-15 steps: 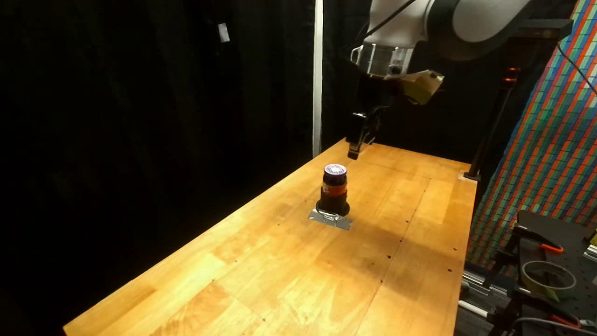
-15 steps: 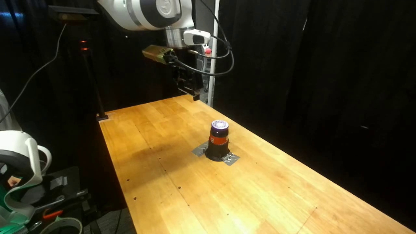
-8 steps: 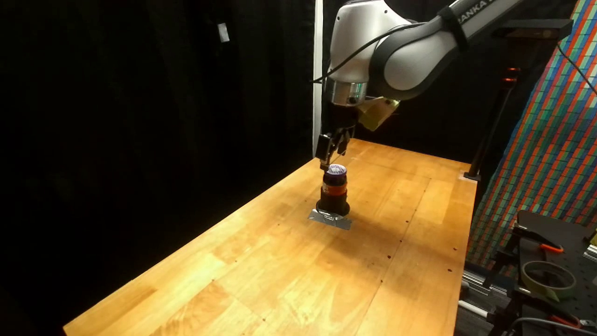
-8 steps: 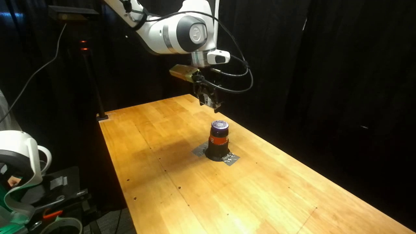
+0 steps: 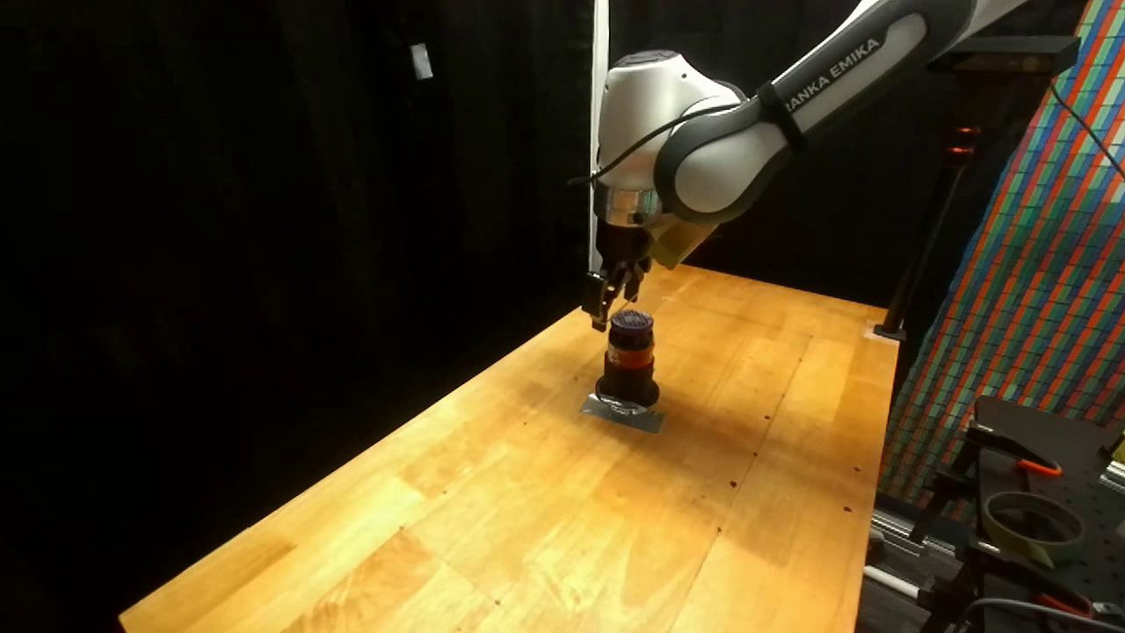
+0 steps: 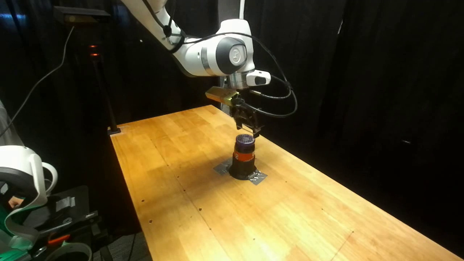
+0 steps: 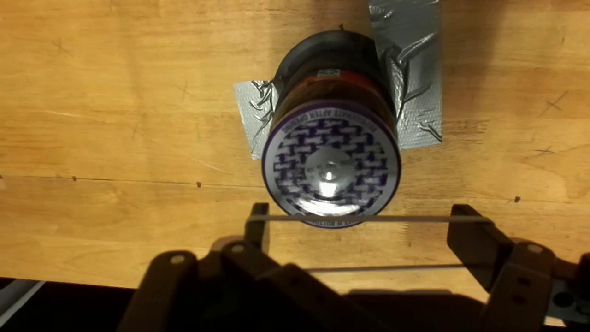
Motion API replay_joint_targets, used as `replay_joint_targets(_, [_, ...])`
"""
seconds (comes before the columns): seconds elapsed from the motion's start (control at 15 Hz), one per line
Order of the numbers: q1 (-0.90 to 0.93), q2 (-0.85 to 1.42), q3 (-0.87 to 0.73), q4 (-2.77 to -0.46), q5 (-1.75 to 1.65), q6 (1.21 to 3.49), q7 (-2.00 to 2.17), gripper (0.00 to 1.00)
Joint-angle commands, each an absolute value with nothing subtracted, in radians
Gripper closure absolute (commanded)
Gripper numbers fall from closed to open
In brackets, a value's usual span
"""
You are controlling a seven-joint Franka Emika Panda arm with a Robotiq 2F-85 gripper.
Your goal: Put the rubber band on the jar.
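Wrist view: the gripper (image 7: 364, 230) stands wide, the rubber band (image 7: 405, 219) stretched between its fingertips (image 7: 472, 235) as a long, narrow loop. Below, the jar (image 7: 332, 147) stands upright in a dark base (image 7: 329, 46) held by silver tape (image 7: 417, 78). The loop lies off the centre of the lid (image 7: 332, 166), one strand crossing its rim as seen here; lowered without realignment, a finger or strand would probably land on the lid, and the band might spring off a tip. Lid print, inverted: REFRIGERATE AFTER OPENING; a partly covered line opposite seems to include BUTTON.

In an exterior view: lettering (image 5: 833, 75) on the arm (image 5: 712, 167), RANKA EMIKA, initial letter hidden by a dark strap (image 5: 780, 119). The tips are over the wooden table (image 5: 527, 492), just above the height of the jar's lid; too low an approach could strike the jar's side.

In an exterior view: orange-red label (image 6: 243, 156) on the jar, marks too small to read; finger-lid contact cannot be told.
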State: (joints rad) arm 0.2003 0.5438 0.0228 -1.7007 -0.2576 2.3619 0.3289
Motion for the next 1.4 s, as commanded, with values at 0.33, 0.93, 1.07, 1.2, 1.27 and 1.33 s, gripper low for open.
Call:
replay_joint_targets(0.33, [0.209,0.616,-0.008,-1.628,-0.248,2.333,0.277,0.0])
replay_joint_targets(0.93, [0.166,0.634,0.016,-1.678,-0.19,2.344,0.199,0.0])
replay_joint_targets(1.07, [0.148,0.61,0.027,-1.718,-0.152,2.35,0.165,0.0])
replay_joint_targets(1.2, [0.125,0.579,0.042,-1.763,-0.109,2.362,0.125,0.0])
replay_joint_targets(1.27, [0.112,0.559,0.048,-1.791,-0.087,2.373,0.107,0.0])
replay_joint_targets(1.33, [0.104,0.541,0.05,-1.815,-0.072,2.385,0.097,0.0])
